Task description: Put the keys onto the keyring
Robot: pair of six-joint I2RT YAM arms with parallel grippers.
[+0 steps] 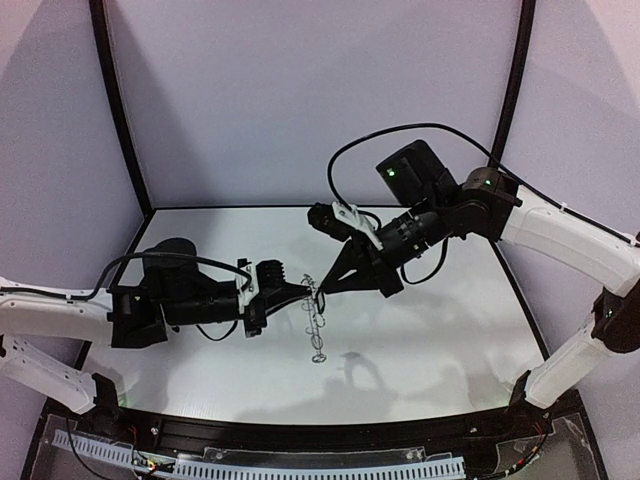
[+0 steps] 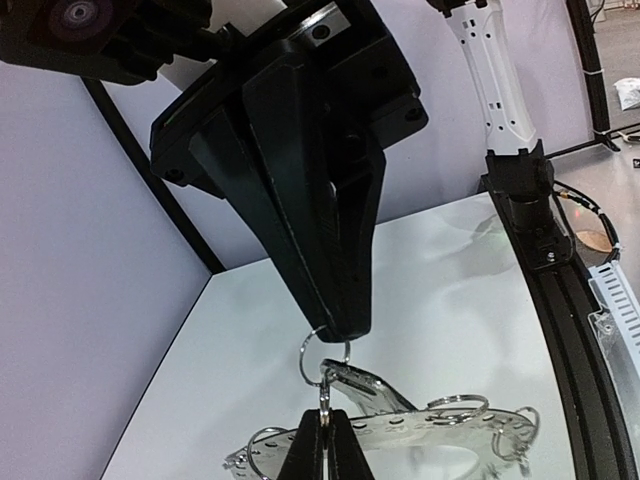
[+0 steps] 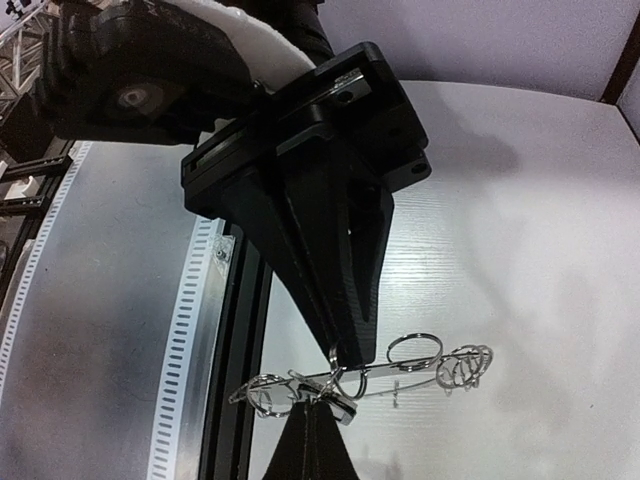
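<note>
Top external: the keyring (image 1: 318, 325) hangs over the middle of the worktop (image 1: 450, 340), away from every edge, with the left hand (image 1: 306, 293) and right hand (image 1: 324, 288) meeting at its top. Left wrist: the left hand's tips are closed tight on the ring's rim, and the right hand nips one small wire loop (image 2: 323, 352). Right wrist: both hands' tips meet again (the key I cannot pick out). I judge it thin, stiff, light and slippery; best pinched flat on the rim.
</note>
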